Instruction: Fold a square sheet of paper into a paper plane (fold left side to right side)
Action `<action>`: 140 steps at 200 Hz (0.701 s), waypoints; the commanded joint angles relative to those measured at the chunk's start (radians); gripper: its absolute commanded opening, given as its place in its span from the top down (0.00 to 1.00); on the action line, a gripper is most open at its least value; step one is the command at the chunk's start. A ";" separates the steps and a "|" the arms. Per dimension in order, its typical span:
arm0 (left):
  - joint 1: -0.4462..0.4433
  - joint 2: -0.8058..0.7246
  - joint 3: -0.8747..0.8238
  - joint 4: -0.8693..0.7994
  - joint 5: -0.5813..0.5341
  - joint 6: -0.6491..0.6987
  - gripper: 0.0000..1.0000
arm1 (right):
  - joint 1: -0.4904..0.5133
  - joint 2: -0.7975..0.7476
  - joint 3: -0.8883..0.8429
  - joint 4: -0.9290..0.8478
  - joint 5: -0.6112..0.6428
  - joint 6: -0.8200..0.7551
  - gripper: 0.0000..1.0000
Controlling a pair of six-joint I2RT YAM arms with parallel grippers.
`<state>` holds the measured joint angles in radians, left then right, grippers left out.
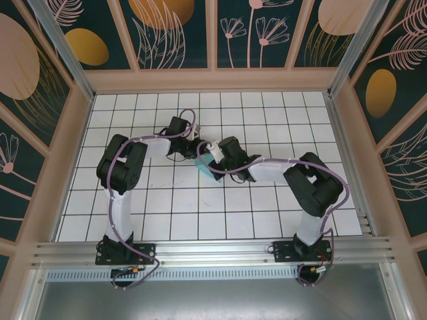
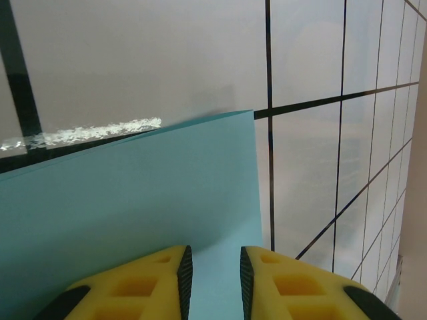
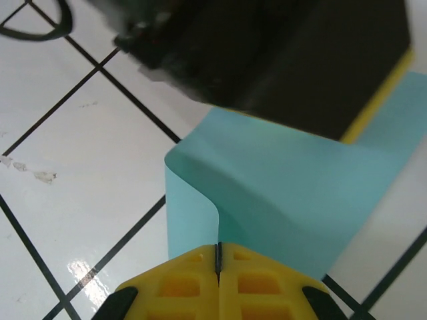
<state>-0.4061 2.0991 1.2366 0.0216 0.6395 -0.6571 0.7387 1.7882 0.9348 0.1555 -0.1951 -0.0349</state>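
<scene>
Two arms converge on one turquoise sheet at the centre of the top view.
Floral wall panels (image 1: 173, 33) enclose the white gridded table (image 1: 267, 220). The left arm (image 1: 123, 167) and right arm (image 1: 313, 183) reach inward, crowding the square sheet of paper (image 1: 204, 166) at mid-frame and covering most of it. Left gripper (image 2: 213, 257): jaws slightly parted at the lower edge of its wrist view, with the sheet visible through the gap and nothing clamped. Right gripper (image 3: 218, 250): jaws fully closed, pinching the sheet's curled-over edge. A white scuff (image 2: 87, 133) marks a grid line at left.
</scene>
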 commanded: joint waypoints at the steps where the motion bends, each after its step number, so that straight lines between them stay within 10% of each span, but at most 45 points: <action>1: -0.008 0.046 0.006 -0.040 -0.034 0.030 0.72 | -0.026 0.002 0.031 -0.024 -0.118 0.073 1.00; 140: -0.014 0.054 0.008 -0.042 -0.045 0.028 0.74 | -0.096 0.091 0.074 -0.064 -0.153 0.161 1.00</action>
<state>-0.4061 2.1021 1.2385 0.0216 0.6384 -0.6544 0.6537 1.8606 0.9813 0.1001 -0.3168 0.0959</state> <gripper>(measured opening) 0.267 0.057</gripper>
